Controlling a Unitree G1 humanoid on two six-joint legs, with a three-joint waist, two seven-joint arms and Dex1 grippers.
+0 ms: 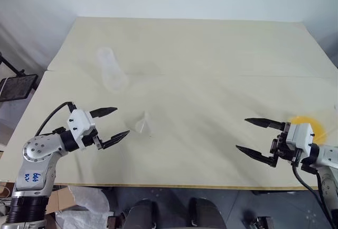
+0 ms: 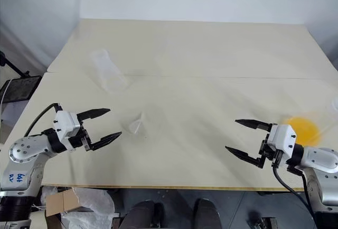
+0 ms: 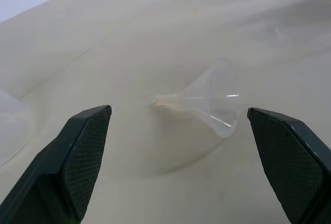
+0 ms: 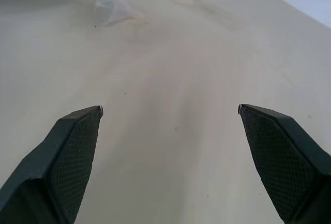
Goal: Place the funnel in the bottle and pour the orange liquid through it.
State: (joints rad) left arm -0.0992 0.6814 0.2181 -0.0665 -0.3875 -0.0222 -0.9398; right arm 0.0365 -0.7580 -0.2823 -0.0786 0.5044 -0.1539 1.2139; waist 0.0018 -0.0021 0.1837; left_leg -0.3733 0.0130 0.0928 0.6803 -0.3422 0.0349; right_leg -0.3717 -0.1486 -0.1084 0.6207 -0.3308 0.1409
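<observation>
Now a pale table (image 1: 211, 54) is seen from above, with a robot arm at each near corner. The left gripper (image 1: 110, 123) hovers low over the table, its two black fingers spread wide apart and holding nothing. Just beyond its fingertips, toward the middle of the table, lies the funnel (image 1: 141, 124) — a small cone of clear plastic, almost invisible against the pale top. It rests on its side; in the left wrist view its spout and wide mouth point to opposite sides, so its long axis lies across the line of the fingers, and it sits between their tips but farther out. The left arm is plainly the nearer one. The right gripper (image 1: 257, 139) is well apart from the funnel, on the far right, fingers also spread wide and empty. Farther back on the left stands the bottle (image 1: 111, 70), clear and colourless, hard to make out. The orange liquid (image 2: 302, 128) shows as a bright yellow-orange patch at the right edge, just behind the right gripper — what holds it cannot be told.
</observation>
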